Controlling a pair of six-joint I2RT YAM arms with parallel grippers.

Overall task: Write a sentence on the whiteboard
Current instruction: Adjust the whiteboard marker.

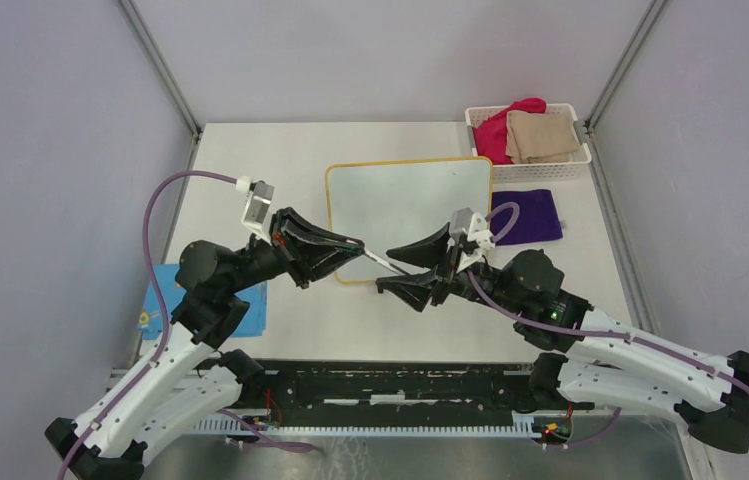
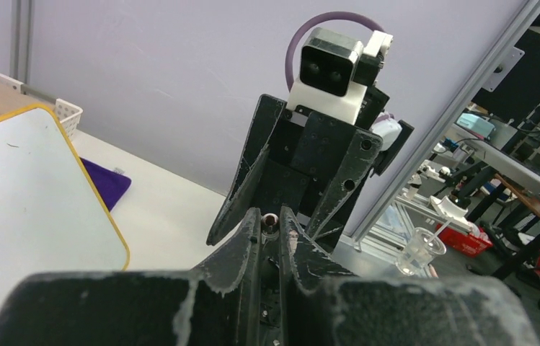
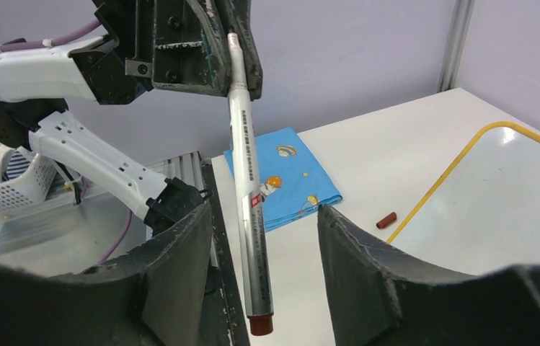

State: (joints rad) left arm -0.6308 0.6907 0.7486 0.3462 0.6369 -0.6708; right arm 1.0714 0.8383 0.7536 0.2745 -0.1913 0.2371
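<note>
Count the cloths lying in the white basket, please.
2. In the white basket, a pink-red cloth lies on the left and a beige cloth on the right. Others may be hidden underneath.

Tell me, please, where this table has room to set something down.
Bare: table left of the whiteboard, beyond the blue cloth. Crowded: basket and purple cloth at right; left hand, right hand and pen at the whiteboard's near edge.

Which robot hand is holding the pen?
The left gripper, shut on the pen. The right gripper is open, spread on either side of it without touching.
</note>
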